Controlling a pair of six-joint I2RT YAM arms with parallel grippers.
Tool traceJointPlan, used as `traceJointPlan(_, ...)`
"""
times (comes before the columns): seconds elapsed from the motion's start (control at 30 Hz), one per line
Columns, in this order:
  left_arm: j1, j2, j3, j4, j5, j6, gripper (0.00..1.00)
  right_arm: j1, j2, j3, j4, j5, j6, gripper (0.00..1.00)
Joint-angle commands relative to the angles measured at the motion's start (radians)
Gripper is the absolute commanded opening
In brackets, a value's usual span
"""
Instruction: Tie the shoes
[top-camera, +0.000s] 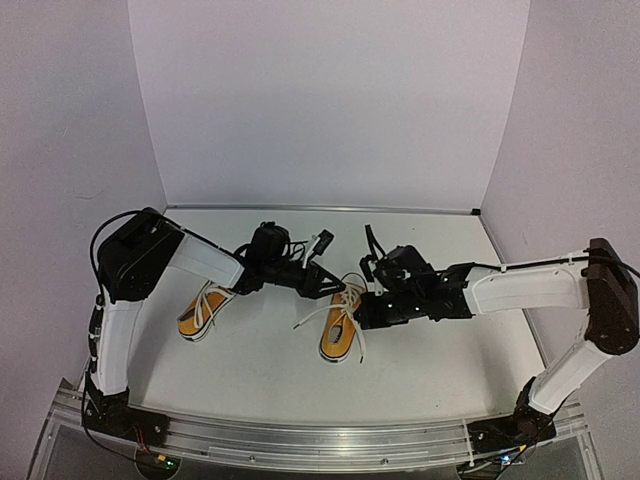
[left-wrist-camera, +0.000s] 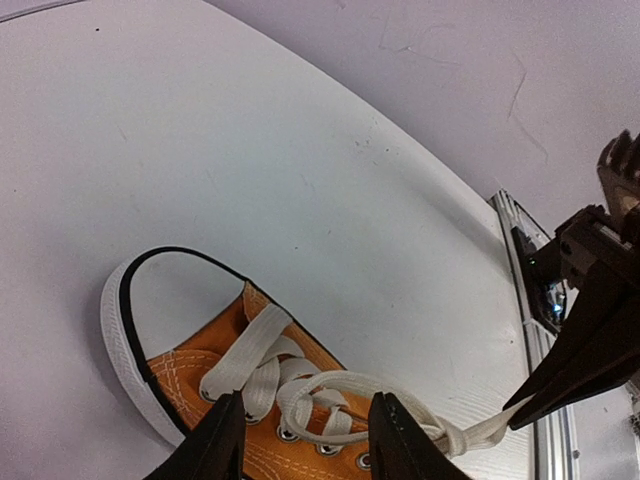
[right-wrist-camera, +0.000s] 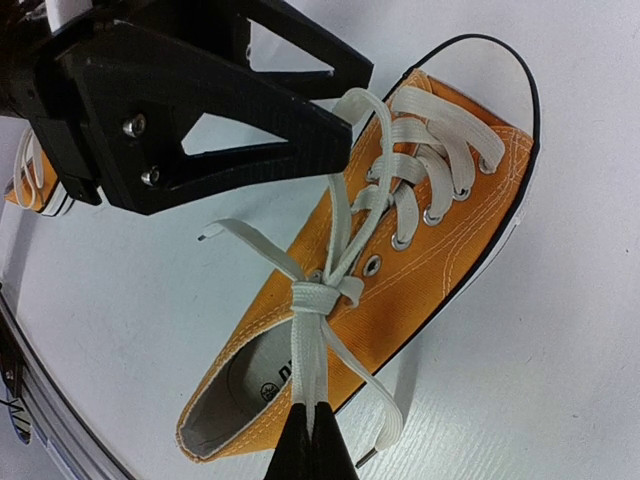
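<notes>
Two orange-yellow sneakers lie on the white table. The left shoe (top-camera: 205, 310) has loose white laces and lies below the left arm. The right shoe (top-camera: 340, 328) (right-wrist-camera: 400, 270) lies between both grippers. Its laces are crossed in a knot (right-wrist-camera: 316, 298) over the tongue. My right gripper (right-wrist-camera: 312, 410) (top-camera: 360, 302) is shut on a doubled lace strand running out of the knot, pulled taut over the shoe's opening. My left gripper (left-wrist-camera: 307, 402) (top-camera: 335, 286) is open over the eyelets, and a lace loop (left-wrist-camera: 330, 385) runs between its fingers. A loose lace end (right-wrist-camera: 385, 430) hangs beside the sole.
White walls close in the table at the back and both sides. A metal rail (top-camera: 300, 440) runs along the near edge by the arm bases. The other shoe shows at the left edge of the right wrist view (right-wrist-camera: 25, 175).
</notes>
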Motion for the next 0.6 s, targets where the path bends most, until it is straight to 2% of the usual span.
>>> traceJointPlan(0.0,-0.001,-0.029,-0.014,0.149,0.059,-0.057,0.36,-0.013,-0.025,-0.008,-0.003,0.022,-0.017,0.00)
traceJointPlan(0.17,0.021,-0.081,-0.084,0.229,0.027,-0.097,0.02,-0.038,-0.044,-0.020,-0.014,0.015,-0.031,0.00)
traceJointPlan(0.27,0.044,-0.102,-0.125,0.275,0.009,-0.123,0.00,-0.059,-0.074,-0.037,-0.025,0.018,-0.040,0.00)
traceJointPlan(0.57,0.066,-0.155,-0.211,0.275,-0.073,-0.096,0.00,-0.156,-0.135,-0.119,-0.068,0.004,-0.104,0.00)
